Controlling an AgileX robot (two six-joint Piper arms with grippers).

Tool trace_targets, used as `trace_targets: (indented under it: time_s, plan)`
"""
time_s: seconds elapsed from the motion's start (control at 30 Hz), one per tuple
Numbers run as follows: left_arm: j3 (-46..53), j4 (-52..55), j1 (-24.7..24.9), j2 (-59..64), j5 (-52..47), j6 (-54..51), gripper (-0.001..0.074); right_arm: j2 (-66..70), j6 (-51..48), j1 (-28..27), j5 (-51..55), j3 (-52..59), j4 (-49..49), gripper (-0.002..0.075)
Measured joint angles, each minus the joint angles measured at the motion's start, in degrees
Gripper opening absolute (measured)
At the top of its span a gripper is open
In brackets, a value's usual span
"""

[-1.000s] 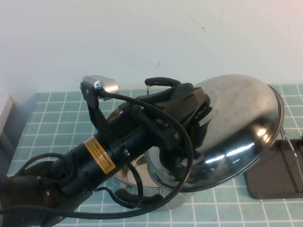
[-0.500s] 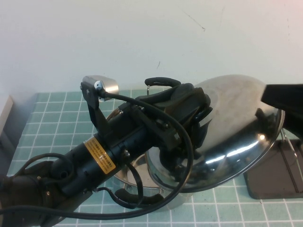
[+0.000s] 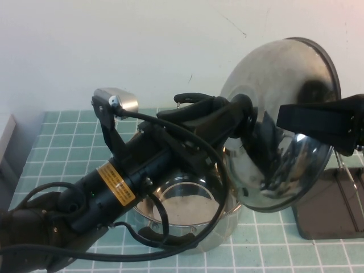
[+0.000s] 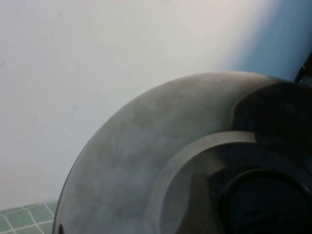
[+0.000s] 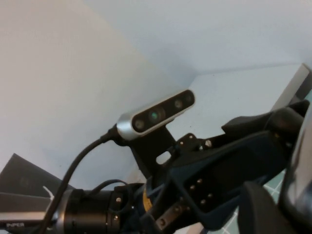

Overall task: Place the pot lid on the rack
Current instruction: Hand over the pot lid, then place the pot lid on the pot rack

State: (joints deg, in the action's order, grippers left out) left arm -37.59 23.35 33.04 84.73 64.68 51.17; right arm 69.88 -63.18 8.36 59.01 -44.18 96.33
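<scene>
The shiny pot lid (image 3: pixel 273 85) is held tilted almost upright above the steel pot (image 3: pixel 187 213). My left gripper (image 3: pixel 245 122) is shut on the lid's black knob; the knob (image 4: pixel 265 204) and the lid's dome (image 4: pixel 136 161) fill the left wrist view. My right gripper (image 3: pixel 287 116) reaches in from the right, open, with one finger across the lid's near face by its rim. In the right wrist view a finger (image 5: pixel 263 209) stands a little apart from the lid's edge (image 5: pixel 301 180). The rack (image 3: pixel 330 213), with its thin wire (image 3: pixel 343 173), sits at the right edge, below the lid.
The pot stands open on the green tiled table (image 3: pixel 62 142), its far black handle (image 3: pixel 190 98) showing behind the left arm (image 3: pixel 114 187). The white wall is close behind. A grey object (image 3: pixel 5 136) lies at the far left edge.
The left gripper has raised the lid and tipped it from slanted to almost upright, uncovering the pot. The right gripper has come in from the right to the lid's rim.
</scene>
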Motion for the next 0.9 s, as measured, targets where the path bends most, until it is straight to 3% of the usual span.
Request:
trace_targets:
  time_s: [0.1,0.27,0.37,0.57,0.73,0.9]
  plan:
    - [0.0,0.3,-1.3,0.0,0.4,-0.4,0.0521,-0.1,-1.9,0.0,-0.4,-0.9,-0.4,0.0084]
    - [0.0,4.9,-4.9,-0.7,1.2,-0.7,0.0538,-4.2,-2.4,0.0,-4.0,-5.0,-9.4,0.0083]
    - [0.0,8.9,-8.3,-2.3,1.3,0.7,0.0445,-9.1,1.9,0.0,-7.9,-8.6,-22.1,0.0083]
    - [0.0,24.3,-15.1,-6.4,-5.4,6.4,0.0076,-16.0,16.8,0.0,-10.0,-12.5,-48.8,0.0083]
    - [0.0,33.8,-18.2,-8.2,-10.8,12.6,0.001,-14.7,25.0,0.0,-9.5,-12.5,-64.6,0.0083]
    - [0.0,39.2,-18.9,-8.5,-10.7,15.2,0.0002,-9.2,26.5,0.0,-12.3,-12.5,-67.8,0.0083]
